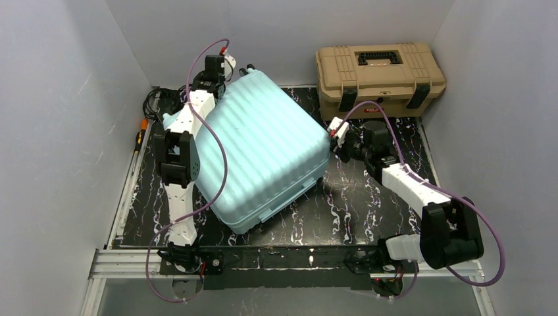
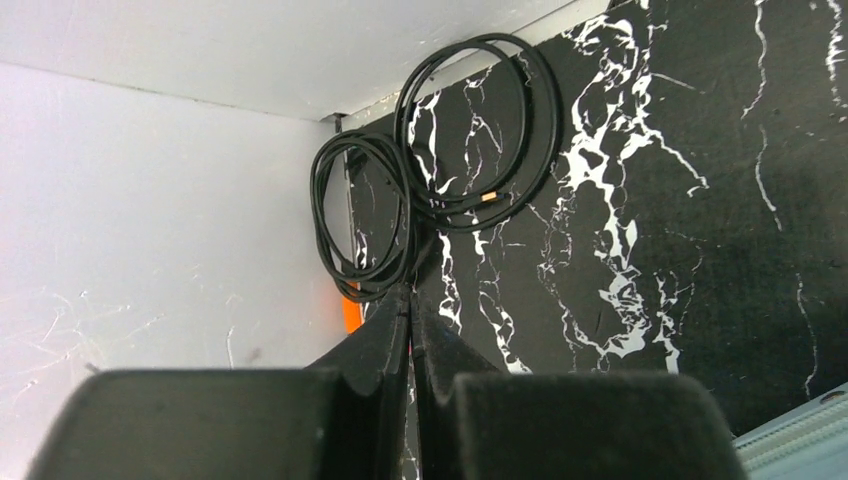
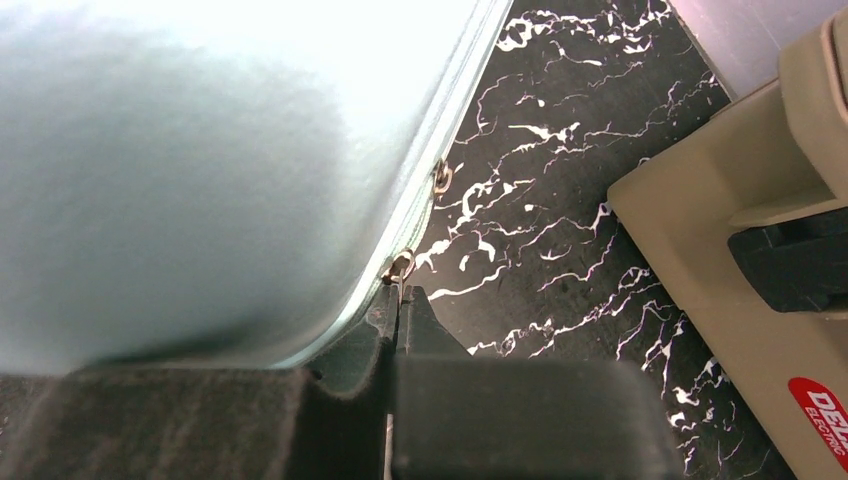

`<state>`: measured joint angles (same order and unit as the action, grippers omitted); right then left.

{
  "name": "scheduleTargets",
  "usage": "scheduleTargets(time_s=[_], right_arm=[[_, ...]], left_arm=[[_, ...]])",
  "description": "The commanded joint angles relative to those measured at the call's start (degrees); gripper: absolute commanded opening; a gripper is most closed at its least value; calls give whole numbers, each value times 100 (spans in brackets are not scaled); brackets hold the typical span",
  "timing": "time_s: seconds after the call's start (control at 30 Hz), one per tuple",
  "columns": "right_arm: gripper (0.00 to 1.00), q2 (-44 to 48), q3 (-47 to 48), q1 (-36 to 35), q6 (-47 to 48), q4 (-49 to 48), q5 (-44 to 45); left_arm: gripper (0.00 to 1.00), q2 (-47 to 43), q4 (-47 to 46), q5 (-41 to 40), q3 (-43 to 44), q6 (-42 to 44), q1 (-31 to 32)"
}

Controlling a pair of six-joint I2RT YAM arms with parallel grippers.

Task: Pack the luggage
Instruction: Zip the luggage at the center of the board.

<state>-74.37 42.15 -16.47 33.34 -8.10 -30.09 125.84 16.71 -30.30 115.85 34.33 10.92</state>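
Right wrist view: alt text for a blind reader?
Shut jaws sit at a metal zipper pull on the rim of the pale mint suitcase filling the upper left. Black marbled table mid-frame, tan toolbox at right.

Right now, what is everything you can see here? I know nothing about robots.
luggage: one, pale mint-blue, closed, lying mid-table
zip pulls: two, silvery, on the luggage's edge
toolbox: one, tan with black latches, far right
cable coils: two, black, far-left corner
screwdriver: one, orange and black, table's left edge
table: one, black with white veins
left gripper: one, black, shut, near the coils
right gripper: one, black, shut, tips at a zip pull
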Motion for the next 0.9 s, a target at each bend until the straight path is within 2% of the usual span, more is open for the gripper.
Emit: scheduleTargets(time_s=[0.0,0.23,0.4,0.87], right_arm=[[1,-200,156,-31,123,-834,-67],[1,-712,345,-27,265,-1228,-577],[1,-1199,671,-41,-110,-1580,-772],[1,-1885,1314,-329,-1068,-2238,-178]], left_arm=[[0,-503,176,868,-561,-114,341],[0,-547,-88,1209,-897,-55,584],[0,-489,-145,1320,-979,-81,743],[0,-489,-287,1415,-1136,-148,1000]])
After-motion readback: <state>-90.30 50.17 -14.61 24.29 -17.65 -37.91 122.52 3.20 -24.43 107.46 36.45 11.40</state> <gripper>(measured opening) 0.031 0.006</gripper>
